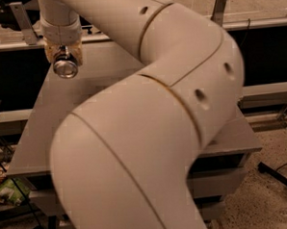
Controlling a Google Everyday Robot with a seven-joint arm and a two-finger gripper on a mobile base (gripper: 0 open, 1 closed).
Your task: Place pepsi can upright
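My gripper (64,57) is at the upper left, above the far left part of the grey table (40,124). It is shut on the pepsi can (66,67). Only the can's shiny silver round end shows, facing the camera between the tan fingers (48,53), so the can lies tilted and held in the air. Its dark blue side is hidden. My large white arm (153,116) fills the middle of the view.
A metal rail (261,23) with posts runs along the back behind the table. The speckled floor (264,201) lies at lower right, with a dark cable or stand leg on it. A green packet (7,190) lies low at the left edge.
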